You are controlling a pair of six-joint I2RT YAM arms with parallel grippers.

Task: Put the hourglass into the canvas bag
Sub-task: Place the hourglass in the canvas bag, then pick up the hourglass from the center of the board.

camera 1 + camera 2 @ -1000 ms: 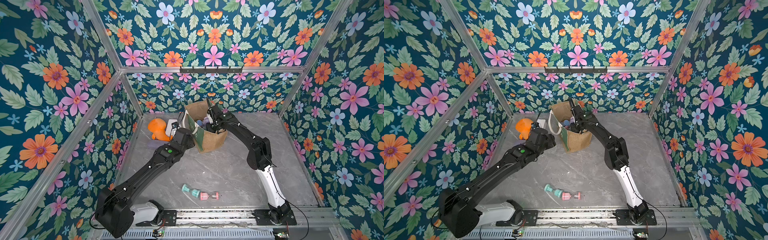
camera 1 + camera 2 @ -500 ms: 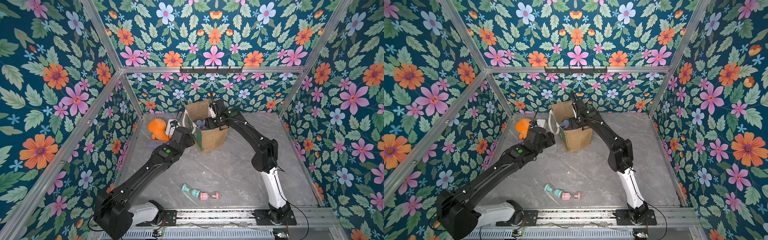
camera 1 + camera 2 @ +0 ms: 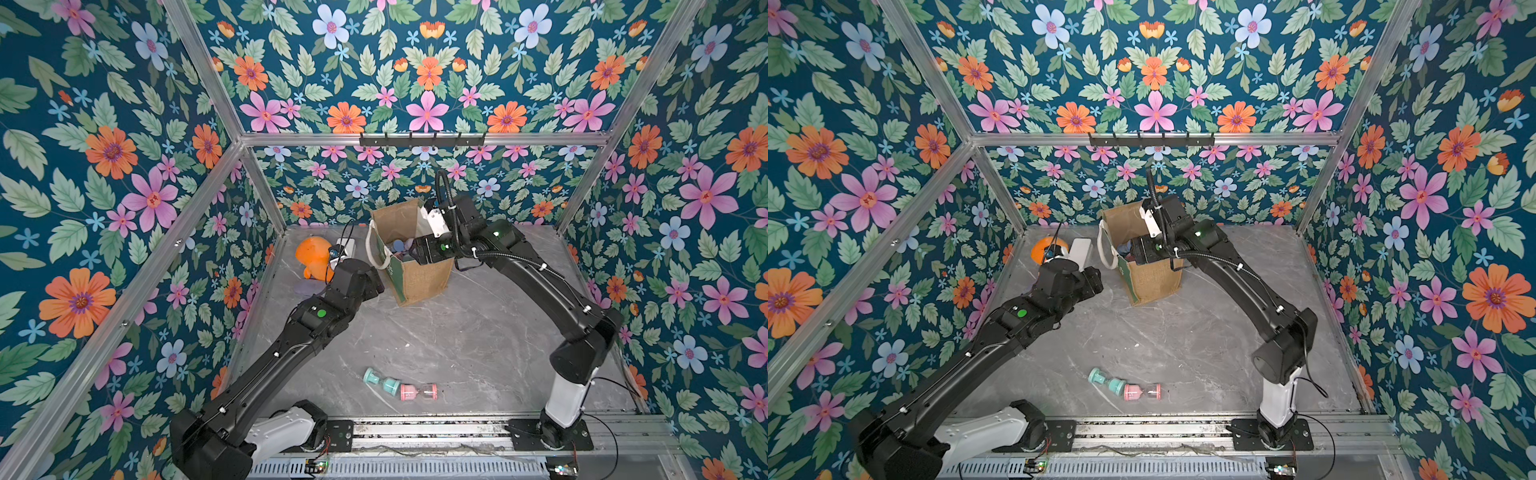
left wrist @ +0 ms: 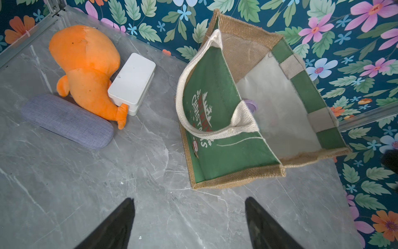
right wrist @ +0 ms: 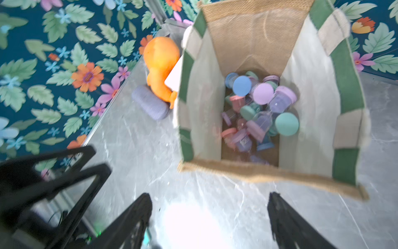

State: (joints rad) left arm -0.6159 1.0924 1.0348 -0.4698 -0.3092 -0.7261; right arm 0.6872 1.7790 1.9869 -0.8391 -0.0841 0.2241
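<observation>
Your left gripper (image 4: 188,199) has its fingers apart and empty, over the table (image 3: 457,345) just beside the bag (image 3: 419,274). Your right gripper (image 5: 210,195) is also spread wide, holding nothing, by the bag's open mouth. A heap of hourglasses (image 5: 262,107) lies inside the bag. A teal hourglass (image 3: 380,380) and a pink hourglass (image 3: 419,391) lie end to end near the front, well apart from the bag.

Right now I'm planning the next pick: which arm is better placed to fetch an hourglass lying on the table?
Probably left. The left pincer is open over bare table beside the canvas bag, nearer the teal hourglass and pink hourglass; the right pincer, also open, sits at the bag's mouth, farther back.
</observation>
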